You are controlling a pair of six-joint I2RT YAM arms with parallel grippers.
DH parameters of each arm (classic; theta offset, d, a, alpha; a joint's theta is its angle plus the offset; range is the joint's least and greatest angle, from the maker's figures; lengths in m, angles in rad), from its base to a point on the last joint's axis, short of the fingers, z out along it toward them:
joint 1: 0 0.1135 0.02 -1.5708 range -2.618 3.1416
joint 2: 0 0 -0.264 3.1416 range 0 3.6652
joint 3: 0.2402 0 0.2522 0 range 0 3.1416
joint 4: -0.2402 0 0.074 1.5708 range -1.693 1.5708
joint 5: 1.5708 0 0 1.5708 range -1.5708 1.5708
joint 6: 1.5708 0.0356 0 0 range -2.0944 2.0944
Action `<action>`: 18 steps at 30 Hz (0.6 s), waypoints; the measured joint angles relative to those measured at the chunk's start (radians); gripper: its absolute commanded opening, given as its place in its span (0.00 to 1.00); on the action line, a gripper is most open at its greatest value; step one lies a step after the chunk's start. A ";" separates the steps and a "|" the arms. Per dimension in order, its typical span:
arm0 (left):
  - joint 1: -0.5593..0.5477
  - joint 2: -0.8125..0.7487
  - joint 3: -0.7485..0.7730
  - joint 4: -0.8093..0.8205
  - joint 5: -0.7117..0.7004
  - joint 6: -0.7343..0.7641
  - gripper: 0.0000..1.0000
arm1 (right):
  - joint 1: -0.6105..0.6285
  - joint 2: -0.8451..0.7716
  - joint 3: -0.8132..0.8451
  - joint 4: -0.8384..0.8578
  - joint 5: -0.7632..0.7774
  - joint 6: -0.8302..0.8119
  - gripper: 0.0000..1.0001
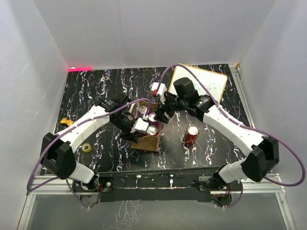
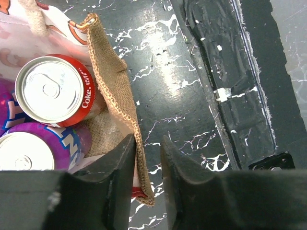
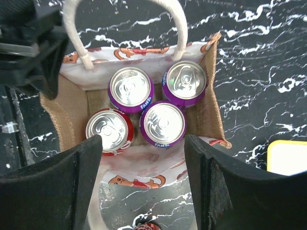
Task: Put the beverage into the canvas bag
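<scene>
Left fingers (image 2: pixel 111 191) loosely straddle the canvas bag (image 3: pixel 212 108) wall; right fingers (image 3: pixel 48 191) hang spread, empty, over its four cans (image 3: pixel 161 123). Red can (image 1: pixel 192 135) stands on tabletop (image 1: pixel 96 91), bag's 3 o'clock. Withdraw vertically, clearing handles (image 3: pixel 180 24).

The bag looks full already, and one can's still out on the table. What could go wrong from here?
The canvas bag already holds three Fanta cans and a Coke can, covering its floor; the red can on the table would likely sit on top and could topple. The left pincer loosely straddles the bag's soft wall, so a nudge might tip it. The open right pincer hangs near a loop handle it could snag.
</scene>
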 measured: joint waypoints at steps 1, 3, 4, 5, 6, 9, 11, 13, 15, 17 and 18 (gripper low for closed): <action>0.000 -0.001 0.000 -0.003 0.002 0.005 0.36 | -0.007 -0.010 0.010 -0.007 -0.013 -0.001 0.72; 0.000 -0.005 0.001 -0.012 0.007 0.010 0.41 | -0.027 -0.034 0.025 -0.022 -0.042 -0.002 0.72; 0.000 -0.006 0.003 -0.016 0.008 0.014 0.44 | -0.041 -0.046 0.029 -0.029 -0.053 -0.002 0.72; 0.000 -0.007 0.010 -0.025 0.010 0.014 0.46 | -0.060 -0.061 0.031 -0.036 -0.068 -0.002 0.73; 0.000 -0.007 0.019 -0.033 0.011 0.015 0.49 | -0.082 -0.079 0.031 -0.046 -0.082 -0.003 0.73; 0.000 -0.007 0.060 -0.059 0.012 0.021 0.59 | -0.167 -0.132 0.031 -0.073 -0.123 -0.006 0.76; 0.000 -0.007 0.105 -0.077 0.012 0.023 0.72 | -0.244 -0.179 0.023 -0.091 -0.153 -0.010 0.78; 0.000 -0.009 0.148 -0.085 0.013 0.010 0.96 | -0.314 -0.233 -0.003 -0.101 -0.171 -0.014 0.78; 0.000 -0.013 0.181 -0.078 0.014 -0.040 0.97 | -0.374 -0.300 -0.050 -0.117 -0.178 -0.020 0.79; 0.000 -0.017 0.204 -0.066 0.016 -0.099 0.97 | -0.411 -0.360 -0.104 -0.136 -0.171 -0.026 0.80; 0.000 -0.019 0.214 -0.056 0.016 -0.130 0.97 | -0.420 -0.381 -0.128 -0.147 -0.164 -0.028 0.82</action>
